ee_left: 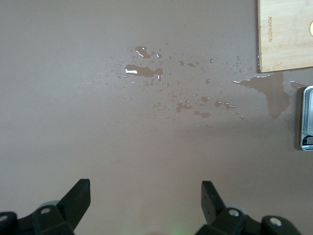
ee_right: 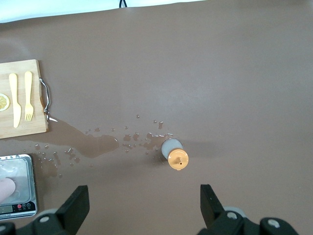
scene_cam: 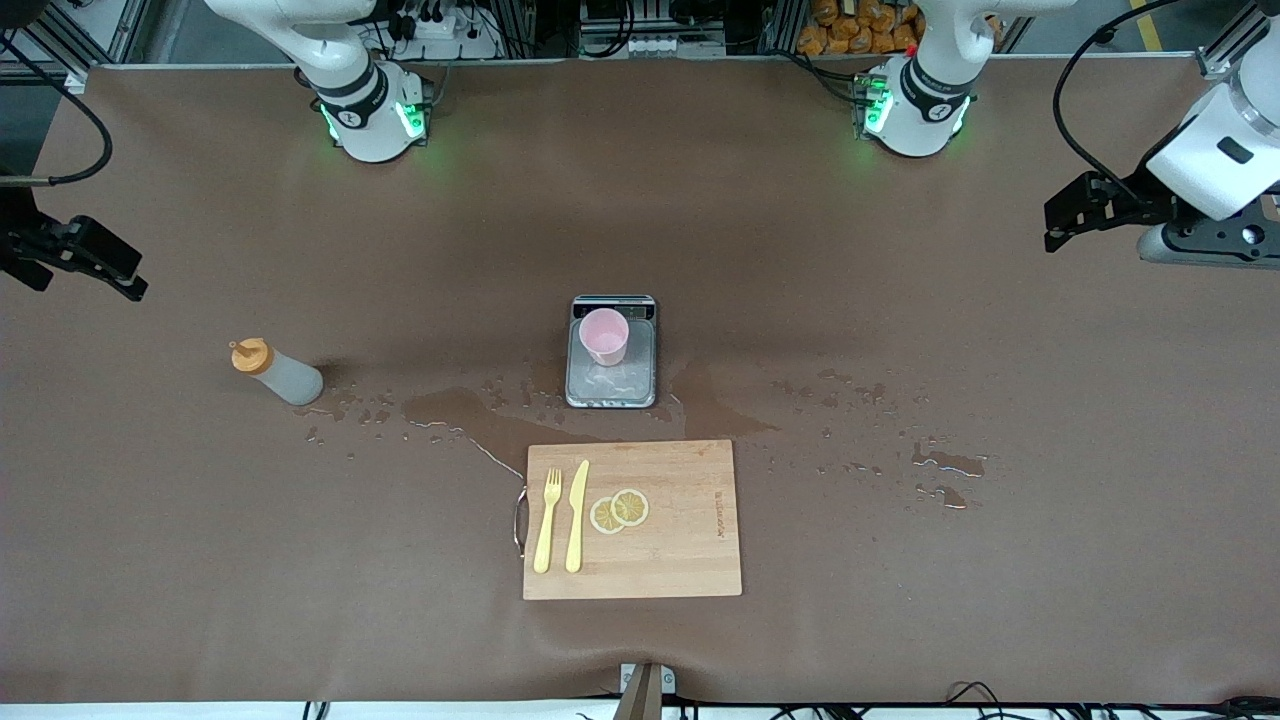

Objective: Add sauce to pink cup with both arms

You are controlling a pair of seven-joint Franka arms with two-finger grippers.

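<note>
Right end effector [ee_right: 142, 208], fingers apart, hangs high over bare tabletop [scene_cam: 200, 560], well off from the upright translucent squeeze bottle with orange nozzle cap [scene_cam: 278, 372]; approach should straddle its body squarely. Left end effector [ee_left: 145, 205], also spread, waits well apart from the pale-pink plastic cup [scene_cam: 604, 336] on the grey scale [scene_cam: 612, 352].

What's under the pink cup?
The pink cup stands on a small scale, at the end by its display. The platform's bare part looks wet or crinkly. What lies directly beneath the cup's base is covered.
</note>
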